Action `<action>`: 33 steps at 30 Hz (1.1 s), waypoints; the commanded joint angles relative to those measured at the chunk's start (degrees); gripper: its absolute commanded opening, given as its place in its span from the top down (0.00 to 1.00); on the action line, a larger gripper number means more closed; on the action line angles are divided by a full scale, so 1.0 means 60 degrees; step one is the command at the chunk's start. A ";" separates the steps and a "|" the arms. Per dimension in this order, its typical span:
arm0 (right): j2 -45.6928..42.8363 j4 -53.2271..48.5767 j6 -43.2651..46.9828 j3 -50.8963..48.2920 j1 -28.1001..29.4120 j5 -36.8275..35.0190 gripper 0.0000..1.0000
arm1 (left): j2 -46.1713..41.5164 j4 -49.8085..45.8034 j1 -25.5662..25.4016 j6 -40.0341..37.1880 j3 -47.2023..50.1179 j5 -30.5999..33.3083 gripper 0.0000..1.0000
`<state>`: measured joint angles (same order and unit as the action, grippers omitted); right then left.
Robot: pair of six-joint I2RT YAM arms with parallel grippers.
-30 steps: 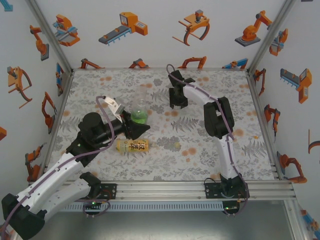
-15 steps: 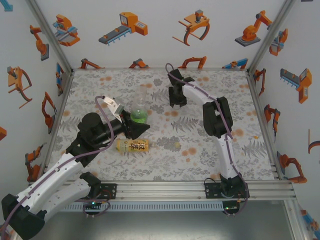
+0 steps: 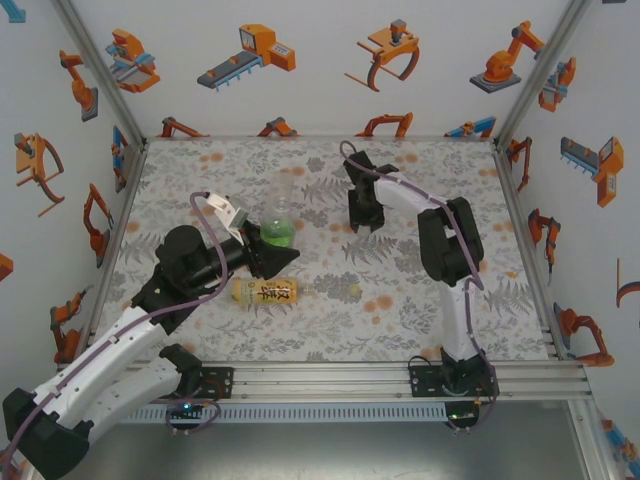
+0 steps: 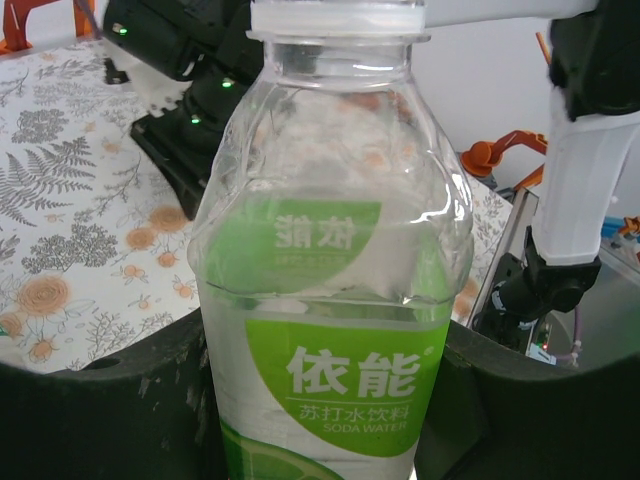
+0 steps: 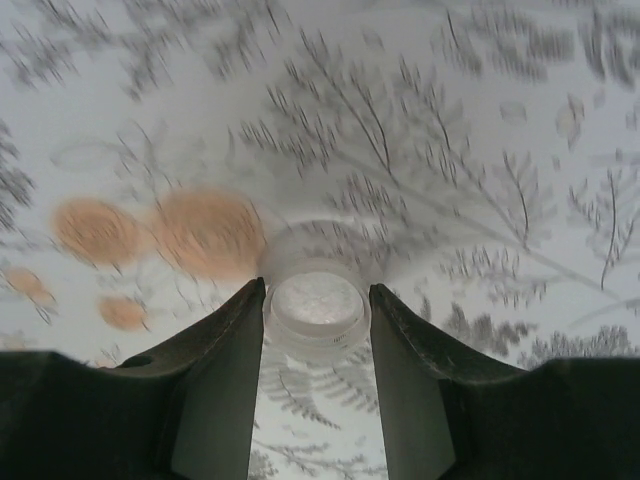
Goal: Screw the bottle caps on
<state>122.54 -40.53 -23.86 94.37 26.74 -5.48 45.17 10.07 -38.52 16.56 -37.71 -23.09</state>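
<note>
Two grips: my left gripper point(image 3: 272, 249) clamps the green-label bottle point(image 3: 280, 232) upright; my right gripper point(image 5: 317, 330) pinches a white cap point(image 5: 317, 305) at its 3 o'clock. Thin pinch, I judge: the cap could tilt and cross-thread.

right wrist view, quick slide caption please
Right gripper closed on the white cap, blurred floral table behind.

We see the green-labelled bottle point(image 3: 279, 232) standing upright. At its 6 o'clock the amber bottle point(image 3: 266, 291) lies flat (neck toward 3 o'clock). 1 white cap point(image 5: 318, 305) shows its round face.
</note>
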 commanded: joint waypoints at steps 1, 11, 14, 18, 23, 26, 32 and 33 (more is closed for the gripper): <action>-0.1213 -0.0133 -0.0398 -0.1039 -0.0011 -0.0060 0.62 | 0.0049 -0.0112 0.0063 0.0033 -0.0355 -0.0048 1.00; -0.3614 0.0817 -0.1069 -0.4425 0.0000 -0.0027 0.62 | 0.0294 0.0043 -0.0015 0.0409 -0.0590 0.0259 1.00; -0.4172 0.1194 -0.1255 -0.5215 0.0009 -0.0093 0.62 | 0.0341 -0.0142 -0.0081 0.0218 -0.0791 0.0395 1.00; -0.4337 0.1617 -0.1386 -0.5833 -0.0004 -0.0071 0.60 | 0.0312 -0.0374 -0.0128 0.0024 -0.0976 0.0544 1.00; -0.4067 0.1948 -0.1371 -0.6098 -0.0002 -0.0010 0.56 | 0.0152 -0.0403 -0.0211 0.0147 -0.0852 0.0785 1.00; -0.4072 0.2024 -0.1386 -0.6247 0.0001 0.0019 0.52 | 0.0037 -0.0418 -0.0279 0.0225 -0.0755 0.0933 1.00; -0.4488 0.1737 -0.1364 -0.6296 0.0002 -0.0039 0.44 | 0.0013 -0.0404 -0.0395 0.0278 -0.0715 0.1108 1.00; -0.4589 0.1670 -0.1356 -0.6306 -0.0004 -0.0054 0.44 | 0.0049 -0.0402 -0.0415 0.0283 -0.0730 0.1109 1.00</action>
<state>97.17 -29.08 -31.53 57.45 26.74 -5.23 45.78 7.49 -40.60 17.61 -41.63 -17.26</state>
